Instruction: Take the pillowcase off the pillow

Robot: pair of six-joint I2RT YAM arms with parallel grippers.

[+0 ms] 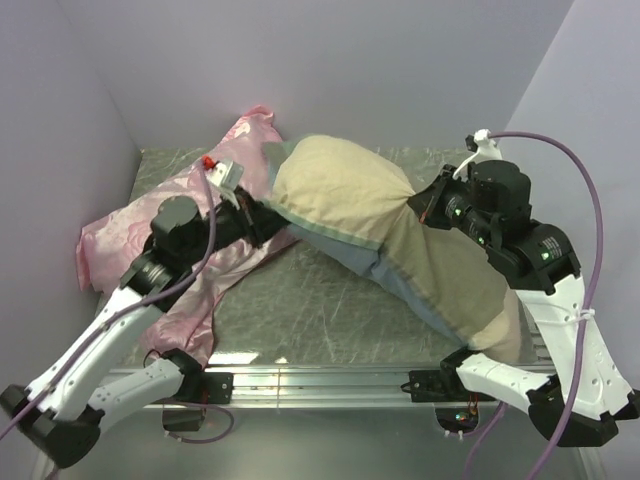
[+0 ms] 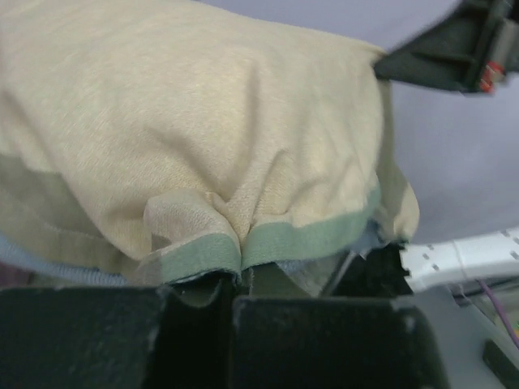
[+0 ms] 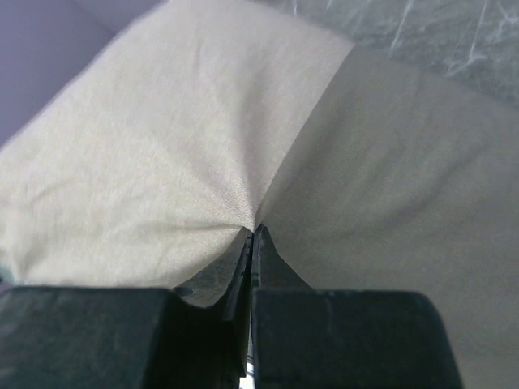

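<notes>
Beige-and-olive soft cloth pillowcase (image 1: 340, 190), billowing loose with no pillow inside, stretches across the metal table (image 1: 320, 300). Left gripper (image 2: 237, 279) is closed on its grey-green edging (image 2: 308, 239); right gripper (image 3: 253, 239) pinches the middle cloth. Spreading seems under way; next, the loose cloth must be laid out on the table.

One large soft cloth pillowcase (image 1: 340, 195), blocked in beige and olive with grey-green edging. One shiny pink rose-patterned satin case (image 1: 115, 235). Two white-and-black robot arms: a left arm (image 1: 110, 325) and a right arm (image 1: 565, 310). Two black pincers: the left pincer (image 2: 235, 275) and the right pincer (image 3: 253, 235). One scuffed grey metal table (image 1: 310, 300).
</notes>
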